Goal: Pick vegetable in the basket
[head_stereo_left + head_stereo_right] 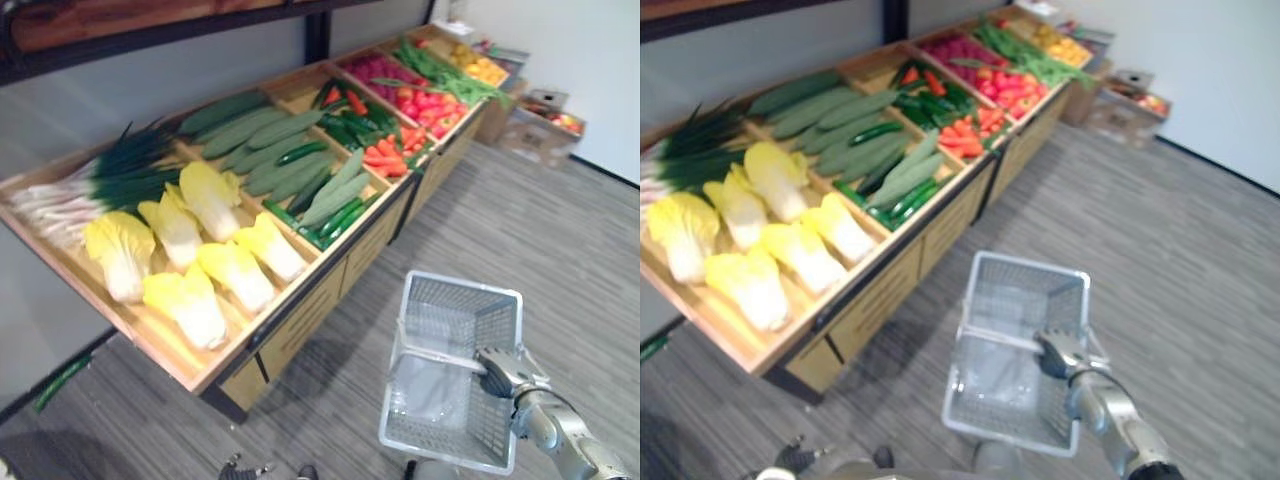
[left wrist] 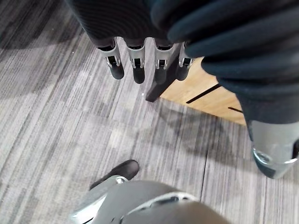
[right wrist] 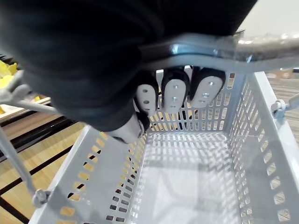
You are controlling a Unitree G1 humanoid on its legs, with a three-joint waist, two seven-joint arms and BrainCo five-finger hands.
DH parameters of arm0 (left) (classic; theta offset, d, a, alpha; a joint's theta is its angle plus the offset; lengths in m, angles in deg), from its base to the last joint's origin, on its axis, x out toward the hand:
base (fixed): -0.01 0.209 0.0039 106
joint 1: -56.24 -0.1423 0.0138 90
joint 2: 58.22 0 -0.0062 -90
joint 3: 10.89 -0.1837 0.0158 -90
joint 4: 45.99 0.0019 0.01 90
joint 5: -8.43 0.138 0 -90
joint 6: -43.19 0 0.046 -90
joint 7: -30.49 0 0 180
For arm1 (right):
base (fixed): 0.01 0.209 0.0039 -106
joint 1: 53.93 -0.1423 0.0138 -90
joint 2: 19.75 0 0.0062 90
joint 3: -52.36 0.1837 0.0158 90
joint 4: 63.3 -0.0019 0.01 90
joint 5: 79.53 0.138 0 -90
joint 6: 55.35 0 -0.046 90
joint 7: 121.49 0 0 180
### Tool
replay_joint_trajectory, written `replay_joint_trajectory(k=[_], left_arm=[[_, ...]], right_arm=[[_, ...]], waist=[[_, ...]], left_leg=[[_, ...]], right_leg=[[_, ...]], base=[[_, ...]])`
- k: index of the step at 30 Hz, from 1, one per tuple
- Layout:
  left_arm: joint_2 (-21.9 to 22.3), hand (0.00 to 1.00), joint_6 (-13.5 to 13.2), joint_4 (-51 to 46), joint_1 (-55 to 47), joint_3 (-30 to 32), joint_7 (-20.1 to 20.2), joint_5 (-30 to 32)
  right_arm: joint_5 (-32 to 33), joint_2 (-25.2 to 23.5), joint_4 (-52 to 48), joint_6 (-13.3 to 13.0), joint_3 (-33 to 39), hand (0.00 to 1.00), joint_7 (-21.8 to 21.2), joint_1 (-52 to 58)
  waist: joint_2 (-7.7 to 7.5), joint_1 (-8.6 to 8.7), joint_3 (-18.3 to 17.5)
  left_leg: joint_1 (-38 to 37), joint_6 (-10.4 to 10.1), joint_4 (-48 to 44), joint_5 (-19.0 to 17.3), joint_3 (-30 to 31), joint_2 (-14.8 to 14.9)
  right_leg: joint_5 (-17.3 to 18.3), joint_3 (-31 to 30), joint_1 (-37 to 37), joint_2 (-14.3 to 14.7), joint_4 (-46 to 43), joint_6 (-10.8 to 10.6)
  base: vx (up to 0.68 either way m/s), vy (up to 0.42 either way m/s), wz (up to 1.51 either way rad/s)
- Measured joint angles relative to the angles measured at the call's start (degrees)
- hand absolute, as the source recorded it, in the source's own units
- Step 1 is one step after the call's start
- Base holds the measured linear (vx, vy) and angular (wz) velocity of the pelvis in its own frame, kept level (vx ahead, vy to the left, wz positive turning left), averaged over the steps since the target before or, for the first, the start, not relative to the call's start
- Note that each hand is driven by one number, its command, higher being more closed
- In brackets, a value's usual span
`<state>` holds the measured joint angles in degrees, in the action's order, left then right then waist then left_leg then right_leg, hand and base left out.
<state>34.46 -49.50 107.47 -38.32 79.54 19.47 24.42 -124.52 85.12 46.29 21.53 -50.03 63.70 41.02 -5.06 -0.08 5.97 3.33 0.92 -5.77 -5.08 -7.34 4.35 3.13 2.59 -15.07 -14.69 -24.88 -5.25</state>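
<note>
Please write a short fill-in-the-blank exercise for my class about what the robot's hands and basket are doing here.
1. The right hand is curled round the basket's ____.
2. The basket holds ____ vegetables.
3. The left hand hangs with straight fingers above the grey ____.
Missing words: handle; no; floor.
</note>
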Motion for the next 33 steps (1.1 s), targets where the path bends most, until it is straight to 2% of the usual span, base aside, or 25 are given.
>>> replay_joint_trajectory(k=[2,3,4,5,6,7,9,10,11,13,14,15,16,17,19,20,21,22,23,24,26,28,29,30,33], left_arm=[[-1.00,0.00,-0.01,-0.18,1.02,0.01,-0.11,0.00],[-1.26,0.00,-0.07,-0.17,1.22,0.02,-0.36,0.00],[-1.49,0.00,-0.07,-0.07,1.35,-0.05,-0.38,-0.01],[-2.25,0.00,-0.15,0.21,1.46,-0.05,-0.34,0.01],[-1.61,0.00,-0.17,0.85,1.91,-0.07,-0.29,-0.06],[-0.85,0.00,-0.46,1.04,2.06,-0.01,-0.28,-0.06],[1.80,0.00,-0.88,1.85,1.99,2.50,-1.12,-1.32],[2.30,0.00,-0.91,1.99,1.83,2.78,-1.15,-1.56],[2.65,0.00,-0.95,1.82,1.04,3.51,-1.20,-2.37],[3.47,0.00,-1.21,0.77,-0.72,6.19,-1.49,-3.45],[4.02,0.00,-1.16,0.40,-1.50,6.81,-1.48,-4.78],[4.16,0.00,-1.15,0.33,-1.72,6.84,-1.49,-5.17],[4.26,0.00,-1.04,0.36,-1.74,6.81,-1.28,-5.98],[4.33,0.00,-0.61,0.41,-2.23,6.72,-1.11,-6.15],[4.49,0.00,-0.38,0.26,-3.59,6.65,-1.05,-6.12],[4.56,0.00,-0.33,0.32,-4.64,6.57,-1.05,-6.04],[4.99,0.00,-0.13,0.40,-4.85,6.61,-1.02,-5.90],[5.31,0.00,0.10,0.40,-5.34,6.63,-1.01,-5.88],[5.98,0.00,0.28,0.41,-6.97,6.53,-0.90,-5.69],[6.35,0.00,0.29,0.47,-7.46,6.48,-0.43,-5.66],[6.10,0.00,0.26,0.42,-7.01,6.48,0.16,-5.62],[5.45,0.00,0.14,0.29,-6.90,6.49,0.54,-5.06],[5.33,0.00,0.15,0.33,-6.84,6.44,0.71,-4.34],[2.94,0.00,0.09,0.35,-5.77,5.47,1.40,-2.15],[2.94,0.00,0.09,0.35,-5.77,5.47,1.40,-2.15]], right_arm=[[0.01,-0.65,1.24,-0.06,-0.80,1.00,-0.48,-1.03],[0.03,-0.72,1.50,-0.07,-1.70,1.00,-0.57,-1.66],[0.04,-0.96,1.47,-0.16,-1.70,1.00,-0.57,-1.58],[0.08,-1.39,1.54,-0.15,-1.67,1.00,-0.55,-1.52],[0.09,-1.60,1.74,0.18,-1.70,1.00,-0.58,-2.03],[0.08,-1.40,1.73,0.28,-1.68,1.00,-0.58,-2.45],[0.09,-0.87,3.32,1.08,-1.93,1.00,-0.60,-4.05],[0.12,-0.59,3.81,1.17,-2.03,1.00,-0.60,-4.07],[0.39,-0.50,4.09,1.41,-2.12,1.00,-0.56,-4.16],[0.64,-0.16,4.13,1.43,-2.68,1.00,-0.47,-4.73],[0.71,-0.20,4.21,1.38,-2.79,1.00,-0.44,-4.68],[0.75,-0.17,4.21,1.24,-2.76,1.00,-0.42,-4.43],[1.22,-0.15,4.20,1.18,-2.49,1.00,-0.35,-3.35],[1.31,-0.43,4.17,1.26,-1.92,1.00,0.00,-2.57],[1.27,-0.31,4.18,1.39,-1.58,1.00,-0.10,-2.52],[1.28,-0.40,4.14,1.41,-1.57,1.00,-0.12,-2.11],[1.29,-0.46,4.37,1.55,-1.28,1.00,-0.07,-1.32],[1.28,-0.48,4.37,1.66,-1.41,1.00,-0.14,-1.35],[1.27,-0.32,4.29,1.81,-1.37,1.00,-0.18,-1.05],[1.29,-0.33,4.32,1.93,-1.00,1.00,-0.51,-0.53],[2.41,-0.71,4.34,1.92,-1.00,1.00,-0.64,0.09],[2.89,-2.22,4.33,1.50,-0.82,1.00,-0.80,0.13],[2.89,-2.67,4.34,1.45,-0.65,1.00,-0.80,0.20],[4.58,-7.18,10.83,2.63,0.72,1.00,-2.10,-1.20],[4.58,-7.18,10.83,2.63,0.72,1.00,-2.10,-1.20]], waist=[[-0.33,-0.22,0.13],[-0.87,-0.33,0.08],[-1.66,-0.35,0.13],[-3.38,-0.30,0.13],[-2.51,-0.92,0.59],[-1.57,-1.35,0.99],[0.78,-2.26,1.85],[1.45,-2.36,1.96],[2.25,-2.48,1.90],[2.59,-2.51,2.42],[2.76,-2.58,2.74],[2.80,-2.02,2.84],[2.26,-1.39,3.45],[3.37,-1.65,3.40],[4.29,-1.98,3.43],[4.36,-1.78,3.41],[2.98,-2.09,3.75],[2.99,-2.27,3.77],[4.49,-2.19,3.43],[6.19,-1.65,2.32],[5.63,-1.70,2.26],[4.30,-1.36,1.72],[4.17,-1.10,1.62],[1.80,-1.39,1.03],[1.80,-1.39,1.03]], left_leg=[[2.31,-3.17,-0.63,0.17,4.85,2.05],[3.62,-5.36,-0.60,0.47,7.50,3.21],[4.28,-6.95,-0.29,0.93,10.00,3.56],[4.73,-8.62,0.11,1.17,12.04,3.54],[5.18,-11.14,1.30,2.38,14.61,5.48],[5.54,-12.15,1.97,3.34,15.21,6.73],[5.72,-13.69,5.00,8.33,16.05,9.75],[5.68,-13.84,5.66,9.71,15.93,10.66],[5.60,-13.57,6.18,11.70,15.66,11.21],[5.67,-12.87,6.13,14.88,14.96,11.76],[6.68,-11.15,5.81,17.03,11.11,11.62],[7.67,-9.18,5.53,18.15,8.30,11.25],[8.74,-3.42,3.08,15.73,-0.57,10.97],[9.34,-1.58,-0.08,13.11,-8.37,11.19],[9.60,-2.74,-0.79,14.04,-8.82,11.15],[9.51,-5.47,0.52,16.53,-6.39,9.77],[10.06,-5.96,-4.06,12.20,-3.56,7.02],[10.54,-5.96,-9.09,7.96,-2.74,5.93],[10.45,-5.62,-12.46,3.83,-2.79,5.16],[9.57,-4.11,-10.54,2.21,-3.00,4.92],[8.59,-3.65,-6.93,3.30,-3.29,3.48],[5.04,-3.16,4.45,9.21,-2.87,0.18],[3.99,-3.31,7.46,10.74,-2.76,-0.27],[0.49,-4.57,11.86,11.77,-1.11,-0.38],[0.48,-4.60,11.86,11.74,-1.12,-0.36]], right_leg=[[-0.83,-2.09,0.60,0.15,5.30,-1.32],[-1.79,-2.79,1.49,0.36,8.43,-2.83],[-4.41,-2.99,3.04,0.25,11.47,-4.10],[-7.42,-2.87,4.78,0.05,12.77,-5.86],[-2.81,-1.65,6.57,1.52,13.36,-7.88],[-1.30,-0.13,6.87,2.62,13.43,-7.62],[3.74,6.36,8.71,5.25,13.40,-6.55],[3.77,7.34,9.09,6.16,13.12,-6.48],[4.38,8.31,9.71,6.94,12.59,-5.46],[6.79,10.43,11.11,7.74,11.50,-3.08],[8.22,12.51,11.30,7.46,11.25,-1.68],[8.99,13.74,11.28,7.12,11.27,-1.10],[8.98,15.80,11.43,6.36,11.23,-0.74],[9.06,16.67,11.55,6.23,10.69,-0.88],[8.79,17.23,11.97,6.25,10.66,-0.85],[8.67,17.32,12.53,5.83,11.21,-0.83],[7.83,17.95,12.79,3.12,11.60,-1.10],[7.54,17.85,13.16,2.42,11.90,-1.58],[6.78,17.55,14.58,2.69,13.26,-2.84],[6.15,17.31,15.17,2.67,14.44,-3.85],[5.24,16.32,15.36,2.23,16.14,-3.70],[3.61,15.84,15.31,1.39,18.88,-3.60],[3.34,16.10,15.26,1.27,18.98,-3.83],[3.38,17.21,19.20,2.78,21.18,-3.65],[3.38,17.19,19.19,2.80,21.18,-3.64]], base=[[0.13,-0.435,0.95],[0.08,-0.509,1.10],[0.06,-0.544,1.22],[0.03,-0.745,1.24],[-0.01,-0.633,0.99],[-0.05,-0.714,0.79],[-0.09,-0.493,0.71],[-0.09,-0.321,0.70],[-0.09,-0.226,0.58],[-0.15,-0.253,0.64],[-0.18,-0.178,0.72],[-0.20,-0.097,0.88],[-0.17,-0.032,0.85],[-0.17,0.002,0.74],[-0.09,0.019,0.35],[-0.05,0.039,0.34],[-0.05,0.091,0.29],[0.01,0.126,0.13],[0.00,0.178,0.08],[0.00,0.156,0.17],[-0.01,0.121,0.18],[-0.02,0.100,0.28],[0.00,0.048,0.23],[0.00,0.014,0.08],[0.00,0.000,0.00]])
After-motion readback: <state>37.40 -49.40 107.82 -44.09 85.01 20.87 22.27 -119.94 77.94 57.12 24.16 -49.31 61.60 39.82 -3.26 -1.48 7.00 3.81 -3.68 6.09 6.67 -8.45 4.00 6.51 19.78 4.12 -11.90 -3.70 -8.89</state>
